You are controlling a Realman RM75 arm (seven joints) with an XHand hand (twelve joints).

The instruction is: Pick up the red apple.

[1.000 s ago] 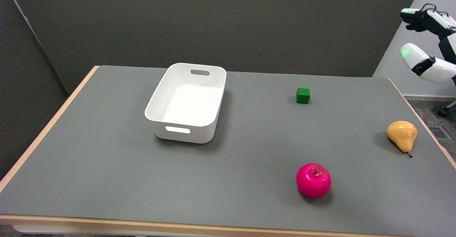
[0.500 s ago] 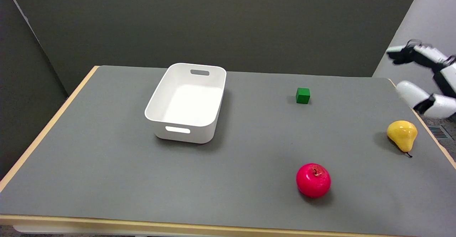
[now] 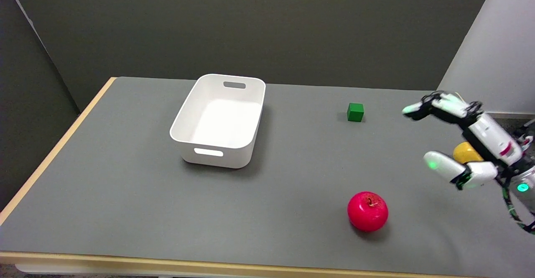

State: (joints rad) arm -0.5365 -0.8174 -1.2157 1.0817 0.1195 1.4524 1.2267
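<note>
The right hand [image 3: 468,144] hangs in the air over the right side of the grey table [image 3: 125,194], reaching in from the lower right, and it's holding nothing: the fingers [image 3: 434,104] stretch out up and to the left while the thumb [image 3: 443,166] sticks out lower down, with a wide gap between them. A green light glows on the thumb tip and another one shows near the wrist. The red apple [image 3: 368,211] sits on the table down and to the left of the hand, well clear of it, not touched by anything, stem dimple facing up, closer to the table's near edge than the hand is. Right behind the hand, peeking out between the fingers and thumb, there's a yellow pear [image 3: 464,152], mostly hidden by the palm, so only a small patch of it shows and it's hard to say whether the hand touches it or just passes in front. Further left of the fingertips and a bit up the picture, a small green cube [image 3: 355,112] rests on the table, apart from the hand. Way off to the left of everything, a white plastic bin [image 3: 250,138] with cut-out handle slots on its 2 short ends stands on the mat, open side up, well away from both the hand and the apple.
</note>
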